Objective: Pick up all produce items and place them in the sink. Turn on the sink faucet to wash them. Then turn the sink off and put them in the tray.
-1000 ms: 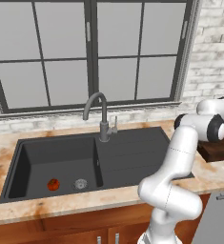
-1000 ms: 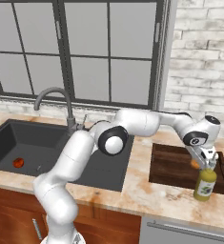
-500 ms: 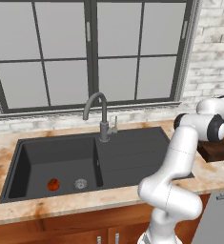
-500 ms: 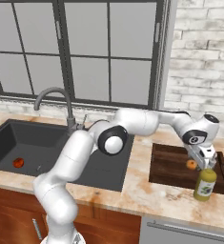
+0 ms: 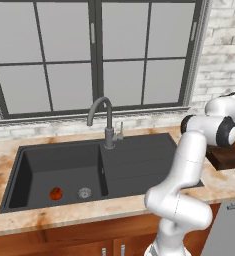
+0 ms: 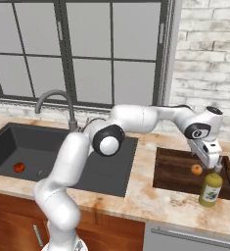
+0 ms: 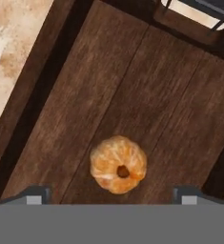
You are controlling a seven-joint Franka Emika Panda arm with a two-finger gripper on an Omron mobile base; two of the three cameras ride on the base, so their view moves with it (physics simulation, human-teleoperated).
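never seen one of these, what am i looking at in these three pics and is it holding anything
It's a white robot arm in a simulated kitchen. Two pictures come from cameras behind it, left and right; the third looks down from its hand. The gripper hangs open over a wooden tray, holding nothing. An orange-tan fruit lies on the tray between the fingertips. A red tomato sits in the dark sink near the drain. A yellow-green bottle stands by the tray.

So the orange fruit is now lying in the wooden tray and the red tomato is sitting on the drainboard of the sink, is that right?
Not quite: the red tomato lies in the deep basin of the sink, beside the drain, not on the drainboard, as the left base view shows. The orange fruit is indeed lying in the wooden tray.
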